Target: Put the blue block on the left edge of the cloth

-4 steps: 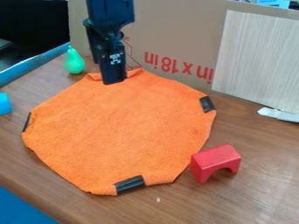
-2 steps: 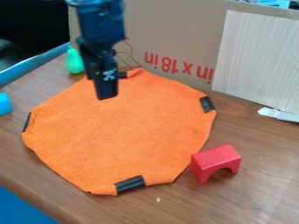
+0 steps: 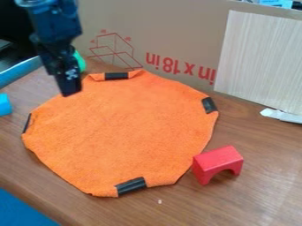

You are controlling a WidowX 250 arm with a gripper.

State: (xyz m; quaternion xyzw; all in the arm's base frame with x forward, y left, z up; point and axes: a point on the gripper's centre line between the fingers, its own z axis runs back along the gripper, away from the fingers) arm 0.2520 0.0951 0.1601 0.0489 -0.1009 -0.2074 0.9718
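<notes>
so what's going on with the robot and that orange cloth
The arm's gripper hangs over the upper left part of the orange cloth, and nothing is being handled that I can see. The blue block is on the table at the far left, off the cloth, so it has yet to be placed on the cloth's left edge. A red arch block sits by the cloth's lower right.

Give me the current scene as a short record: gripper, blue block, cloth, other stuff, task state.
gripper: in front of the cloth's upper-left part, as the camera sees it
blue block: on the table, left of the cloth, apart from it, cut off by the view's edge
cloth: orange, spread out, four black strips at its rim
red block: arch-shaped, by the cloth's lower-right edge
green pear: partly behind the arm
task state: block not on cloth
</notes>
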